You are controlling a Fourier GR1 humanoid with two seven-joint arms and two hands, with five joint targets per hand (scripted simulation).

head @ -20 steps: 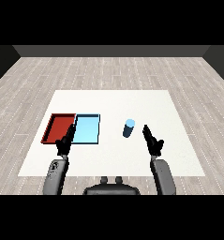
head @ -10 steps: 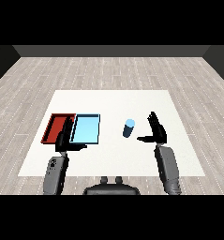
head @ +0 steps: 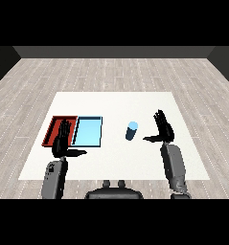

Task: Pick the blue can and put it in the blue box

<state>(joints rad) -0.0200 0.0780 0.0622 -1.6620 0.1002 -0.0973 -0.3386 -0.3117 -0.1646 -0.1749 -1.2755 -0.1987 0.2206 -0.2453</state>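
Two trays sit side by side on the left half of the white table (head: 116, 103) in the head view: the red tray (head: 56, 125) on the far left and the light blue tray (head: 88, 131) touching its right edge. No writing or brand marks show on either one, they're just flat colour with a darker rim.

The blue can (head: 131, 130) stands upright to the right of the blue tray, apart from it, roughly mid-table. It has a lighter blue top and a darker body, and I can't make out any label on it.

The right hand (head: 163, 129) is raised just to the right of the can, not touching it, fingers straight and spread, thumb poking left toward the can. The left hand (head: 63, 140) is over the near edge of the red tray, fingers straight and pointing away, thumb sticking out to the right below the blue tray's near left corner. Both are holding nothing.
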